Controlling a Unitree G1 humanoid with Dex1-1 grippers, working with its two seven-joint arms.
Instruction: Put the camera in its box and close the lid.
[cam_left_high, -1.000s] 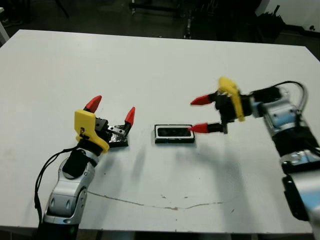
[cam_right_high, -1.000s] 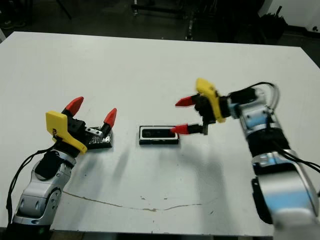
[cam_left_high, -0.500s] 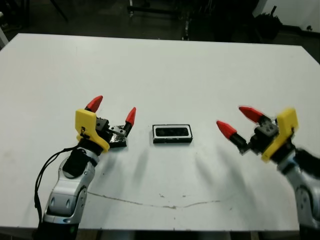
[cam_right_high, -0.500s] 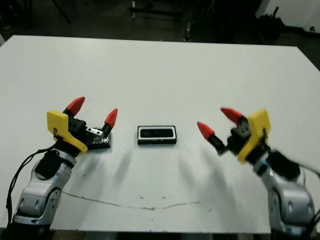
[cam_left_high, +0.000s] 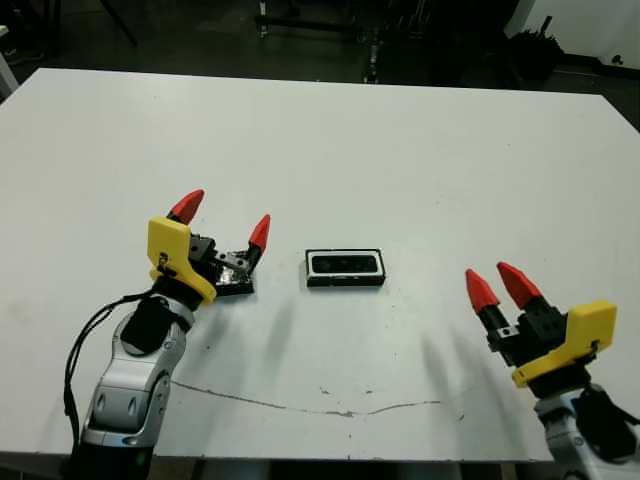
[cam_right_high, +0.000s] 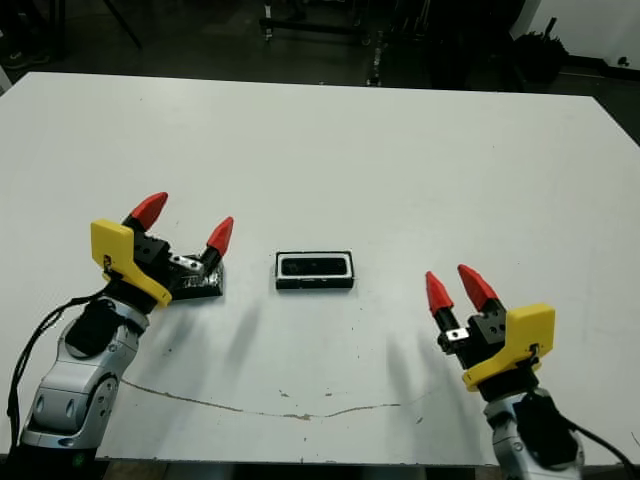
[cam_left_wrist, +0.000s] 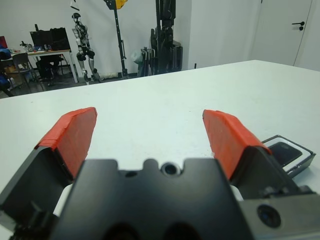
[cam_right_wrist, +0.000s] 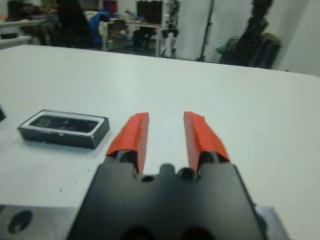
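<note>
Sitting in its box at the centre of the frame, the camera lies flat inside the white lining, dark against it, with the black rim all around. The box rests uncovered on the white table, its long side running across the picture.

To the left of the box, a little apart from it, the lid lies on the table; I see only its glossy black edge past my left gripper, which hovers right over it. That gripper's two red fingers are spread wide, one tip above the lid's near end, the other further left, and they grasp nothing. From my left wrist, the box with the camera in it shows beyond one finger.

My right gripper is in the lower right of the frame, well apart from the box, tips pointing up and toward the table's middle. Its fingers stand close together with a narrow gap between them, empty. My right wrist view shows the box off to one side of those fingers.

A thin dark crack line runs across the table's near edge.
</note>
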